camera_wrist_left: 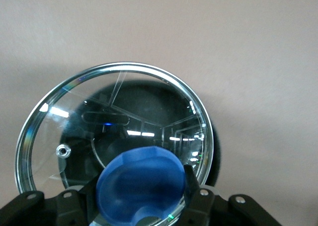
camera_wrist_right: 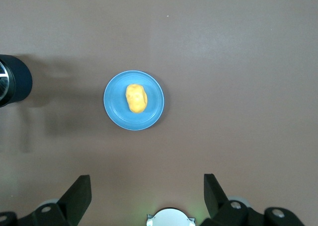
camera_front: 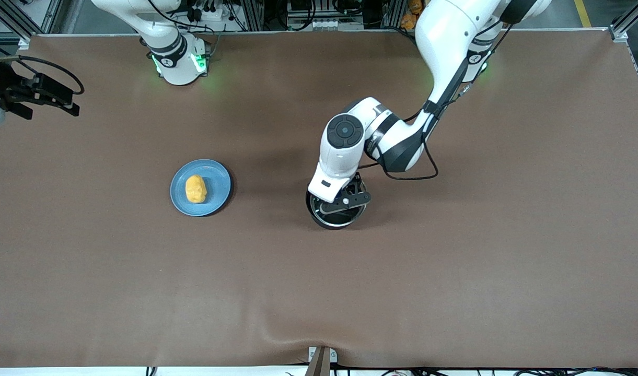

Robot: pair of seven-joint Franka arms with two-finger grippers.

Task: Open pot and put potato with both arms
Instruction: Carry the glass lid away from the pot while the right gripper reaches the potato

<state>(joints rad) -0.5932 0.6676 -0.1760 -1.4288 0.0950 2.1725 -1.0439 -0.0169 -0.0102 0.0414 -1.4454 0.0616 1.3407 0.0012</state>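
Note:
The black pot [camera_front: 326, 219] stands mid-table with its glass lid [camera_wrist_left: 124, 102] over it; the pot's handle is hidden under the left arm. My left gripper [camera_front: 345, 201] is down on the lid and shut on its blue knob [camera_wrist_left: 141, 181], with a finger on each side. I cannot tell whether the lid rests on the pot or is raised off it. The yellow-orange potato [camera_front: 195, 189] lies on a blue plate [camera_front: 218, 180], toward the right arm's end. My right gripper [camera_front: 68, 103] waits open and empty, high over the table's edge at that end. It sees the potato [camera_wrist_right: 135, 98] far below.
The brown table cloth [camera_front: 454, 287] is bare around the pot and plate. The plate [camera_wrist_right: 117, 114] sits about a pot's width or two from the pot. The left arm's elbow and cable loop [camera_front: 402, 151] hang over the table just above the pot.

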